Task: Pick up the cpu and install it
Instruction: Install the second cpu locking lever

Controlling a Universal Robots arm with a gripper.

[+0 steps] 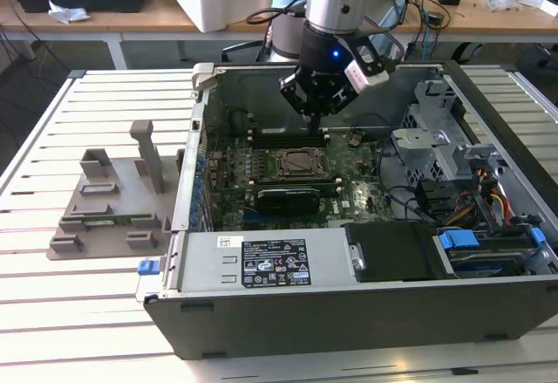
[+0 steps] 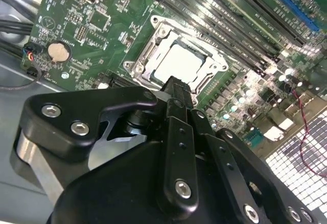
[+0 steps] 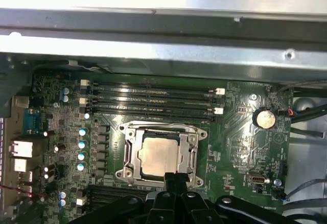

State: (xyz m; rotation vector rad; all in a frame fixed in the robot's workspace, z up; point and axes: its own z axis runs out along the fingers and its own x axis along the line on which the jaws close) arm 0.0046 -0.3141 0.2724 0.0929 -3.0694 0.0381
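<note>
Nearest to where I stand, the open computer case [image 1: 349,304] lies on its side on the slatted table [image 1: 87,313], its power supply [image 1: 270,261] along the front wall. To the exterior view's left of it sits a grey plastic holder tray [image 1: 113,213], which holds a green memory stick, as far as I can judge.

Further in, the motherboard [image 1: 349,195] lies flat on the case floor. At its centre the socket [image 3: 161,155] holds the cpu [image 3: 158,155], silvery top up, seated square within the metal frame in both wrist views. It appears already placed in its seat.

Above and slightly beyond the socket hangs the gripper [image 1: 314,126], pointing straight down into the case, apart from the chip. In the second wrist view its fingers [image 2: 179,94] stand pressed together with nothing between them, just above the socket's edge. The vertical pose suits reaching past the case walls.

Behind, memory slots [image 3: 153,99] run along the board, then benches.
</note>
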